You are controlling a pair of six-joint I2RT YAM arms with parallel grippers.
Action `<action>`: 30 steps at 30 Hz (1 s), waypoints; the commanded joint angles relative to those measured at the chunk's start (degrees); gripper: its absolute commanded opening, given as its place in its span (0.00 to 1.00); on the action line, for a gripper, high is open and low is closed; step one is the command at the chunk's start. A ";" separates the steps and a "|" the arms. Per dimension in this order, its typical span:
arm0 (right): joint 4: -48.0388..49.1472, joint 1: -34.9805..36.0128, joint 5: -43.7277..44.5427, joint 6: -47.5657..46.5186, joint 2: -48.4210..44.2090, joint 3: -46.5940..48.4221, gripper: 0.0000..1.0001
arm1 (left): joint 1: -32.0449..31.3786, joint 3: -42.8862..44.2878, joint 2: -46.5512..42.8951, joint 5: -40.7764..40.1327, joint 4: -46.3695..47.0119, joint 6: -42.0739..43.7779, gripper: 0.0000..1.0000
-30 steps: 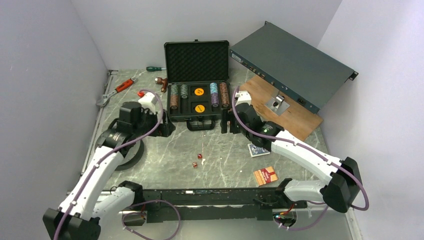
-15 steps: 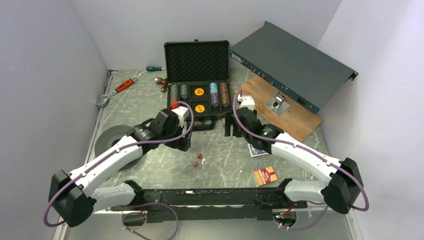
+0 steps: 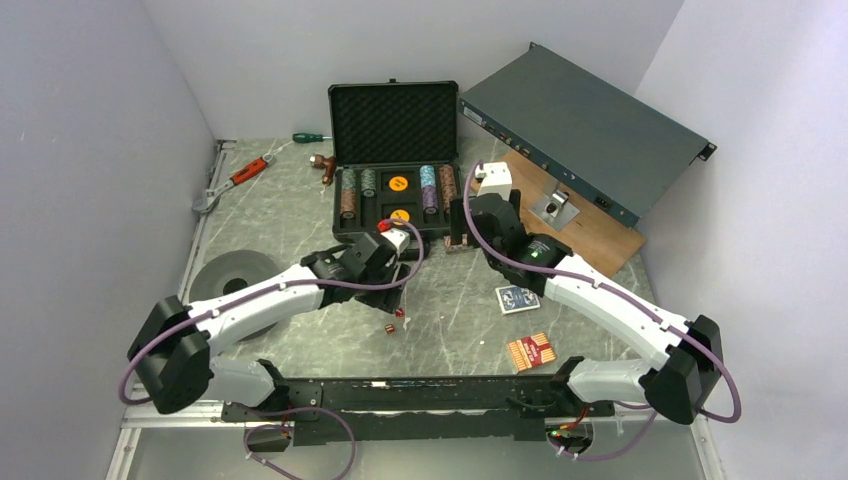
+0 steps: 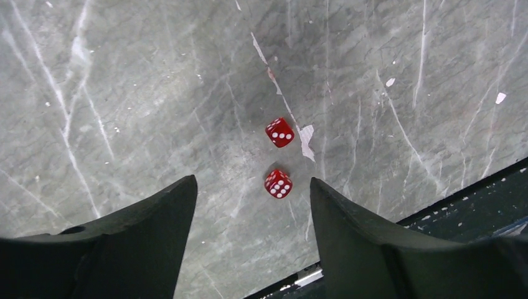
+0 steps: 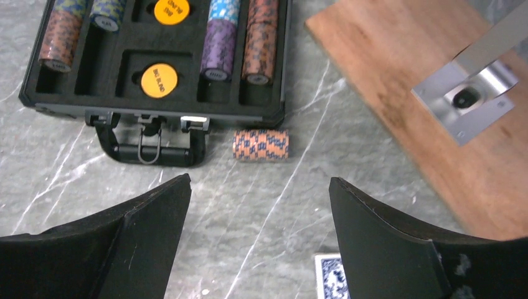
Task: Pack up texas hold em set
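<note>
1. While both card decks, the dice and one chip roll lie outside the case, packing looks only partway done. Nearest the arm bases, the red card deck (image 3: 531, 350) lies at five o'clock on the surface (image 3: 280, 200). The blue card deck (image 3: 517, 299) is just beyond it.
2. At six o'clock from the case, two small red dice (image 4: 278, 184) lie close together but apart. The left gripper (image 4: 252, 182) hangs directly over them with its fingers spread and empty, the nearer die lying between them.
3. Gathering the dice seems to be the step in hand. The next move calls for dropping straight down, centring on one die and pinching lightly, since so small a cube could squirt sideways.
4. Farther on, the loose chip roll (image 5: 261, 144) lies on its side at three o'clock from the case handle (image 5: 149, 146), just beside the front wall. The right gripper (image 5: 260, 182) hovers short of it, fingers wide apart, holding nothing.
5. Farthest, at twelve o'clock, the black case (image 5: 187, 75) sits open with its foam lid (image 3: 393, 122) upright and chip stacks (image 5: 218, 53) in its slots. Which slot is free I cannot tell.
</note>
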 commanded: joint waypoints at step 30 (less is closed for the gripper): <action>8.27 -3.28 2.11 -6.02 0.25 -2.55 0.90 | -4.11 7.06 18.04 -2.52 2.29 -11.44 0.50</action>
